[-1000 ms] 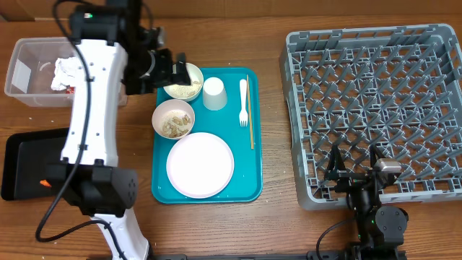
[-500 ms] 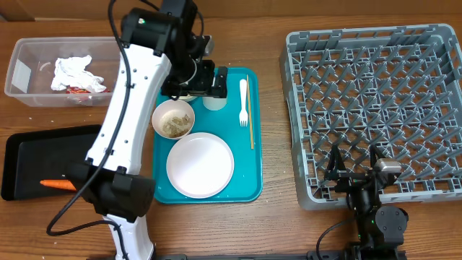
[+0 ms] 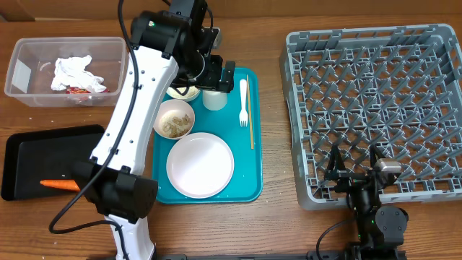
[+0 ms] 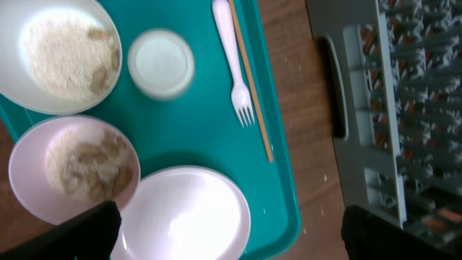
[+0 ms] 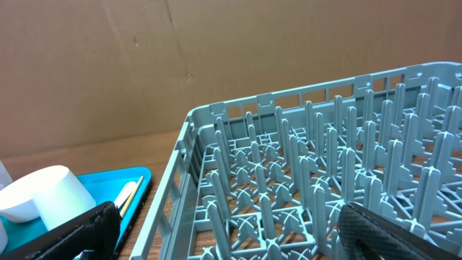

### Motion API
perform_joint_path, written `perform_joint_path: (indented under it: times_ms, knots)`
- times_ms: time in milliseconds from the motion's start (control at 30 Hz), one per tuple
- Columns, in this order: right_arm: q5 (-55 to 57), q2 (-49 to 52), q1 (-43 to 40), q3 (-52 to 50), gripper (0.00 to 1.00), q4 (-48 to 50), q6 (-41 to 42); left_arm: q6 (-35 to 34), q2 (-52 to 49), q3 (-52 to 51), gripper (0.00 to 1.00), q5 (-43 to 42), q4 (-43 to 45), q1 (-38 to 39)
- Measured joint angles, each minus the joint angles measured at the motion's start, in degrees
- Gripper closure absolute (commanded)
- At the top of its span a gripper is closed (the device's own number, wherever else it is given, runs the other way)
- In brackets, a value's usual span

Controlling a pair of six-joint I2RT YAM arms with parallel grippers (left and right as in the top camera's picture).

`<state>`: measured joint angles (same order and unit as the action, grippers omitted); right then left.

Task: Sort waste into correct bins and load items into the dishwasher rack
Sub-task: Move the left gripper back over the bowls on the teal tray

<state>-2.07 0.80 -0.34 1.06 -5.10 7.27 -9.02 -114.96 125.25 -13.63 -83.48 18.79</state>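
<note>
Cup (image 4: 161,63) on teal tray (image 4: 202,133), between bowl (image 4: 61,54), fork (image 4: 232,61).

Wooden table (image 3: 274,144), brown grain, a few pale specks on it that I can make out from the left wrist camera. Teal serving tray (image 3: 247,177) lies flat near the table's middle, long side running front to back. On the tray, a thin wooden stick (image 3: 250,115), probably a chopstick, lies just inside the right rim and roughly parallel to it. Right wrist camera: plain brown cardboard panel (image 5: 108,65) stands behind the table.
</note>
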Motion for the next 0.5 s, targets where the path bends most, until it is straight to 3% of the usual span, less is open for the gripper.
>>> perform_joint_path:
  times_ms: [300, 500]
  knots:
    - [0.0, 0.0, 0.0, 0.0, 0.0, 0.0, 0.0, 0.7, -1.0, -8.7, 0.0, 7.4, 20.3, 0.0]
    - [0.0, 0.0, 0.0, 0.0, 0.0, 0.0, 0.0, 2.2, -6.4, -8.9, 0.0, 8.6, 22.3, 0.1]
